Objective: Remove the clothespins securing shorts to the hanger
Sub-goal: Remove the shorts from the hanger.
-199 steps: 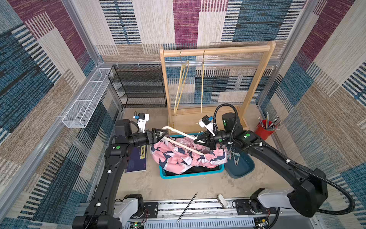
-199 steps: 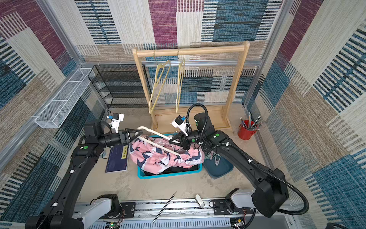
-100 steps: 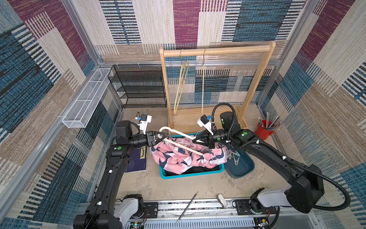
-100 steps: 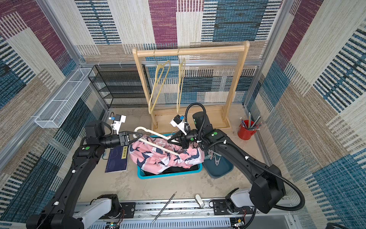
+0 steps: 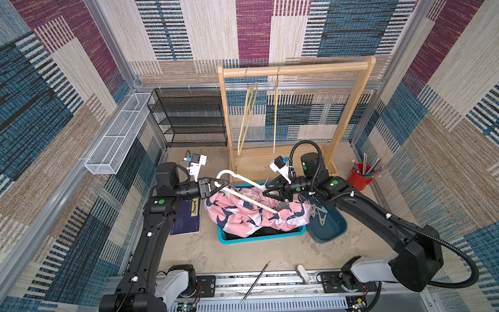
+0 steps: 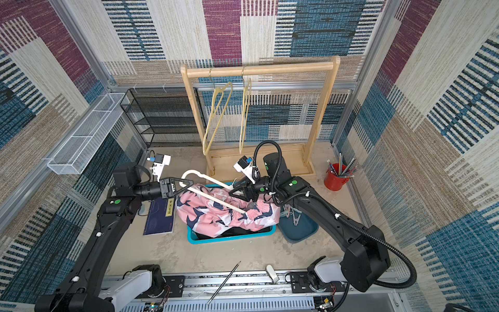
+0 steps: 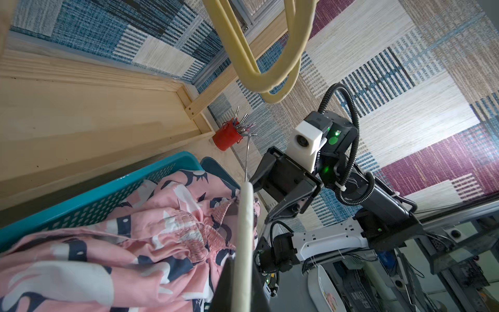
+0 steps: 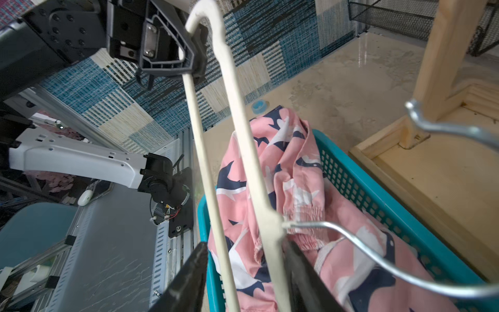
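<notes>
Left pincer (image 5: pixel 224 186) is clamped on the white hanger (image 5: pixel 251 201) by its bend, so I'm steadying it. Right pincer (image 5: pixel 266 193) straddles the neck, jaws spread. Pink shorts (image 5: pixel 243 216) drape from the hanger into the teal basket (image 5: pixel 259 238). I can't make out a clothespin on them, so next I find one and squeeze it off.

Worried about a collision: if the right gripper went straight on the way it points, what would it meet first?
Probably the white hanger itself: the right gripper straddles its neck with jaws apart, and the hanger's bars run ahead toward the left gripper, shut on the far bend. Depth is unclear.
</notes>
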{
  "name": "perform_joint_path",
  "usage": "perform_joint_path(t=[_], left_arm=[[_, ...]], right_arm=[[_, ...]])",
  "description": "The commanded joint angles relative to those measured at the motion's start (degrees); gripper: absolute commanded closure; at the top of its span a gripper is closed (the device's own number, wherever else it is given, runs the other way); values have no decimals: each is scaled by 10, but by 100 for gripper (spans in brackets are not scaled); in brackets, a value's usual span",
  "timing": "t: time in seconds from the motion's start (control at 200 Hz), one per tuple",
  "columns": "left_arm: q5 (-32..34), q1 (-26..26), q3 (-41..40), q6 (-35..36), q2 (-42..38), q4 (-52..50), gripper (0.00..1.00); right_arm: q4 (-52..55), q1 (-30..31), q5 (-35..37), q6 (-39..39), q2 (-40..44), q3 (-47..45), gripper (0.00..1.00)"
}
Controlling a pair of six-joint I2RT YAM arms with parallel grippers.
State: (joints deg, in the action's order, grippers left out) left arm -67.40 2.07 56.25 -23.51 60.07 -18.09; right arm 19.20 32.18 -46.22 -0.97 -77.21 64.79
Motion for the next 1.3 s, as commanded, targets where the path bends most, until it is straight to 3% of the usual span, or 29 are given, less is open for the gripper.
perform_joint_path(t=[0.0, 0.295, 0.561, 0.696, 0.846, 1.022, 1.297], left_arm=[[20, 13, 17, 11, -6, -7, 100], [4, 50, 49, -25, -23, -5, 100], [0, 63, 97, -10, -27, -52, 100], [-5, 63, 116, -20, -38, -59, 100], [-5, 63, 131, -12, -50, -79, 100], [-3, 63, 124, -16, -55, -75, 100], [-19, 63, 104, -64, -53, -12, 100]], right_arm=[[37, 1, 72, 12, 13, -2, 49], [182, 11, 284, 71, 47, 15, 40], [204, 18, 357, 94, 58, -29, 38], [144, 18, 328, 97, 59, -80, 38], [49, 17, 248, 107, 82, -130, 39], [20, 12, 210, 110, 129, -139, 37], [-45, -93, 82, 157, 227, -199, 32]])
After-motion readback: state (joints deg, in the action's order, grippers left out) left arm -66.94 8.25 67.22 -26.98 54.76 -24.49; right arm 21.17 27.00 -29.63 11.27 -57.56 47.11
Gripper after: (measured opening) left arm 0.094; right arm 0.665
